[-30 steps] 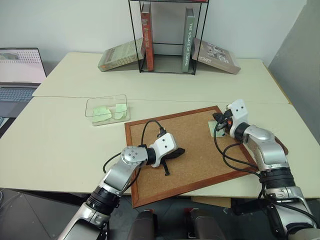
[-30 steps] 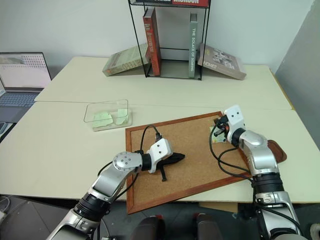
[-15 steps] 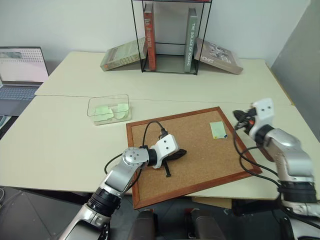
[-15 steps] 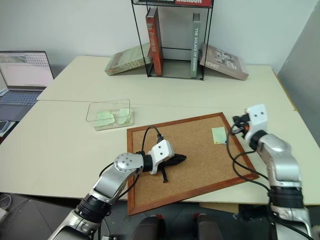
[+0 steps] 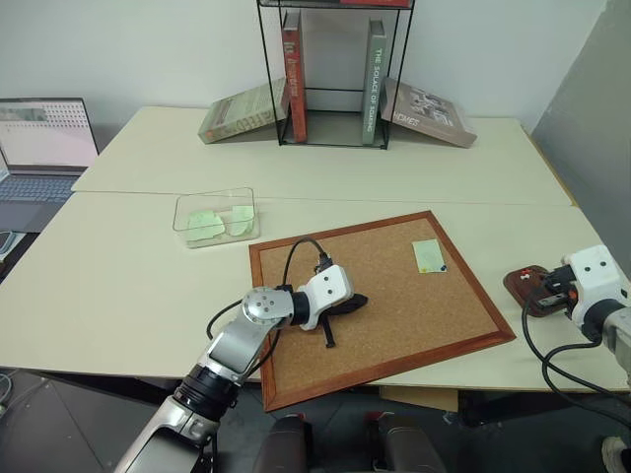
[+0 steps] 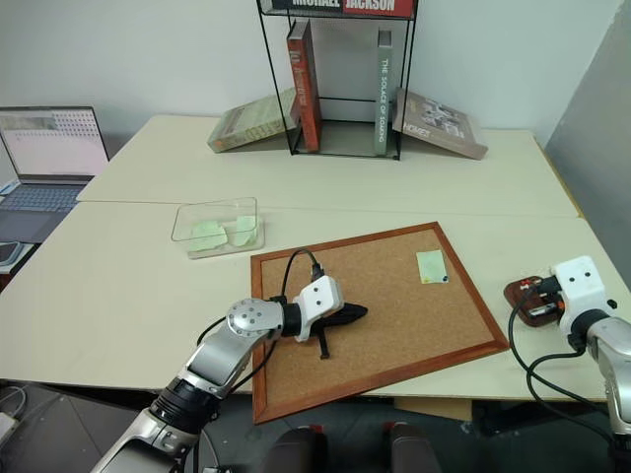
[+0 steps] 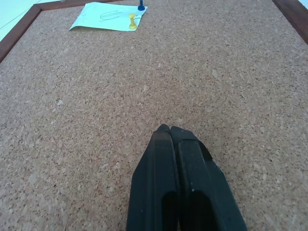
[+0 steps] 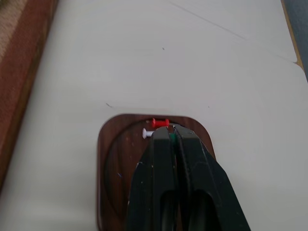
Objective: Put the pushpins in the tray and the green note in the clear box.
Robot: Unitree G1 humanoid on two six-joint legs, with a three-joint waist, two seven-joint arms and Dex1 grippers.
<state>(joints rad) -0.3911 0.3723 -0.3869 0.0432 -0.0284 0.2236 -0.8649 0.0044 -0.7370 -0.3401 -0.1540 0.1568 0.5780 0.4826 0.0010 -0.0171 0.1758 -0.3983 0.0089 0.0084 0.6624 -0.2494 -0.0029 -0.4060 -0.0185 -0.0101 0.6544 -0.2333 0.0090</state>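
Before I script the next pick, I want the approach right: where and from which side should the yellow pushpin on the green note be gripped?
Grip the yellow pushpin by its raised head, coming straight down from above. It stands upright through the green note into the cork board, so only the head sticks up, and a pull along its shaft should free it. A blue pushpin sits close by, so close narrowly.

You see a cream worktop point(image 5: 118, 286) carrying a speckled tan cork board point(image 5: 380, 296) framed in reddish-brown wood. At its two o'clock corner lies the pale green note point(image 5: 428, 256), pinned by a yellow pushpin point(image 7: 132, 21) and a dark blue pushpin point(image 7: 141, 6). The dark reddish-brown tray point(image 8: 115, 178) holds a red pin point(image 8: 160, 123) and a white pin point(image 8: 147, 133). Both pincers are black: left pincer point(image 7: 169, 132), right pincer point(image 8: 172, 135). The clear box point(image 5: 215, 217) at ten o'clock shows pale green slips inside.
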